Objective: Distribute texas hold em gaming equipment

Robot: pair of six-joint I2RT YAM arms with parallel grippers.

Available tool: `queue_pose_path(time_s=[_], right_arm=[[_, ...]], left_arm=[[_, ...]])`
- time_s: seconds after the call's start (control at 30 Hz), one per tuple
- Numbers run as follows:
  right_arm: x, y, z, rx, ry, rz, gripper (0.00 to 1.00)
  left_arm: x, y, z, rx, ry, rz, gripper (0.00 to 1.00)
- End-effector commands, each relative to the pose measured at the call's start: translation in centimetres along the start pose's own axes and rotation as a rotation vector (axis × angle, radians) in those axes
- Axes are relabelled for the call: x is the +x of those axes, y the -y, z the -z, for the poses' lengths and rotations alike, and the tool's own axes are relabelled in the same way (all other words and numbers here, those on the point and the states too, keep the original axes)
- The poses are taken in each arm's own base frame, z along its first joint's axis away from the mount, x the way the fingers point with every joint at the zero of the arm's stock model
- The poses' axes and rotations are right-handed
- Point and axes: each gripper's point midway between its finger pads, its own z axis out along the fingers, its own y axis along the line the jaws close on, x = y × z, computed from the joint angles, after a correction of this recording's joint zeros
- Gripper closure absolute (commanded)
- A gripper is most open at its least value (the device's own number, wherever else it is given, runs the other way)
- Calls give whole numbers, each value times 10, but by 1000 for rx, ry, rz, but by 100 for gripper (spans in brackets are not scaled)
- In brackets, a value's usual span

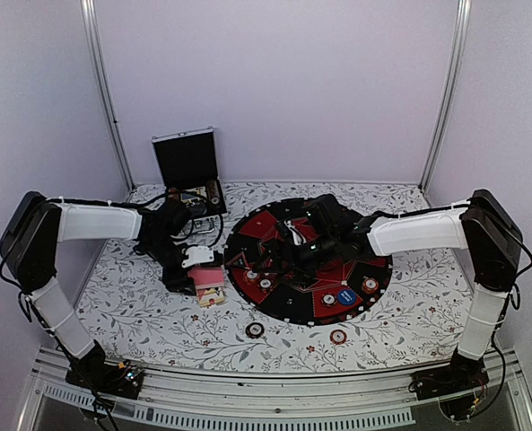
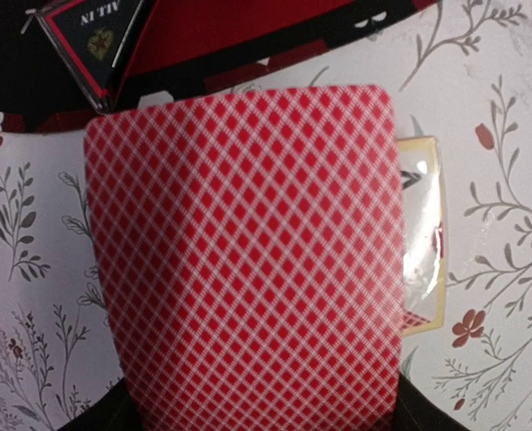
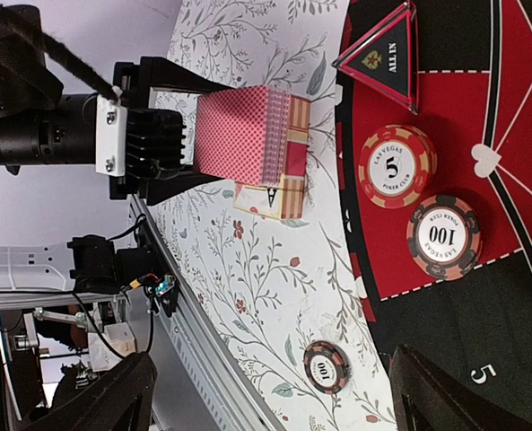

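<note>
This is a robot test cell in a lab. Plain pale panels (image 1: pixel 274 81) close off the far side and both flanks, framed by aluminium posts (image 1: pixel 101 99). The floral tabletop (image 1: pixel 418 314) has a slotted metal rail (image 1: pixel 274 395) along its near edge, carrying the left arm's base (image 1: pixel 104 373) and the right arm's base (image 1: pixel 449 382).

- Table (image 1: pixel 409 314): the top is covered by a white cloth printed with grey leafy sprigs and small red flowers.
- Round mat (image 1: pixel 288 303), black and red wedges with a white-dotted rim: lies flat on the cloth, a little toward 3 o'clock of the table's middle.
- Black case (image 1: pixel 187 162), silver-edged, lid standing open: at 10 o'clock of the mat, by the far edge.
- Small box (image 1: pixel 213 297), cream and pink: flat on the cloth at 8 o'clock of the mat, just beside its rim.
- Black striped chip (image 1: pixel 255 329), marked 100: on the cloth at 7 o'clock, just off the rim.
- Red striped chip (image 1: pixel 338 337): on the cloth at 5 o'clock, just off the rim, apart from the black one.
</note>
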Motion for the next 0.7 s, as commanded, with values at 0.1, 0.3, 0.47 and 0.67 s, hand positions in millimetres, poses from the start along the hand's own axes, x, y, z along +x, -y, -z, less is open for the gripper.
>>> queue_pose_path(time_s=[0.1,0.3,0.47,0.67], right_arm=[[-8,-8,-11,-89,-13,-10,6],[-14,-15,-15,-164,-22,-34,7],[-26,-30,-18,-249,-14,-47,7],[-36,-45,-23,-351,-9,-72,7]], left_arm=[[-23,-9,32,-31,105,17,74],[-38,-10,49,-21,158,28,77],[-47,-9,57,-12,184,30,79],[-57,-5,66,-8,211,19,79]])
